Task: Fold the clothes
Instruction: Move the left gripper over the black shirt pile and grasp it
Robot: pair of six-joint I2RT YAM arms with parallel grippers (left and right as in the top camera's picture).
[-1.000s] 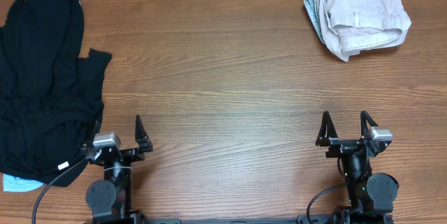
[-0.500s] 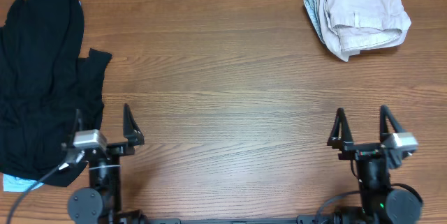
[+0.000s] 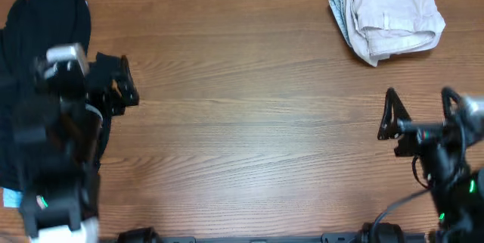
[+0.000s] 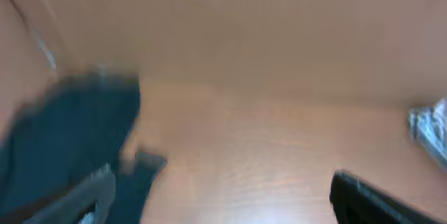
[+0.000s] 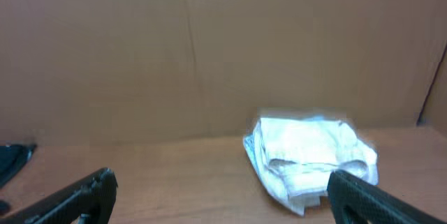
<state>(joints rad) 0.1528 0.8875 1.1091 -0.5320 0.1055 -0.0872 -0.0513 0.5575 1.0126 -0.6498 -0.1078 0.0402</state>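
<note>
Overhead, the worktop (image 3: 242, 122) is brown wood with the grain running left to right, and most of its middle is bare. Both wrist views show a plain brown wall behind it; the right wrist view shows a thin vertical seam in that wall.

The black clothes (image 3: 64, 12) lie in a loose, rumpled heap at the far left edge, partly hidden under the blurred left arm. A scrap of light-blue cloth (image 3: 9, 197) peeks out at the heap's near corner. A beige garment (image 3: 389, 16) sits bunched at the far right corner, well apart from the black heap, with a light-blue edge showing beneath it.

The left gripper (image 4: 222, 182) hangs over the right fringe of the black heap, its fingers spread wide and holding nothing. The right gripper (image 3: 420, 110) is near the right edge, facing the beige garment, likewise spread wide and empty.
</note>
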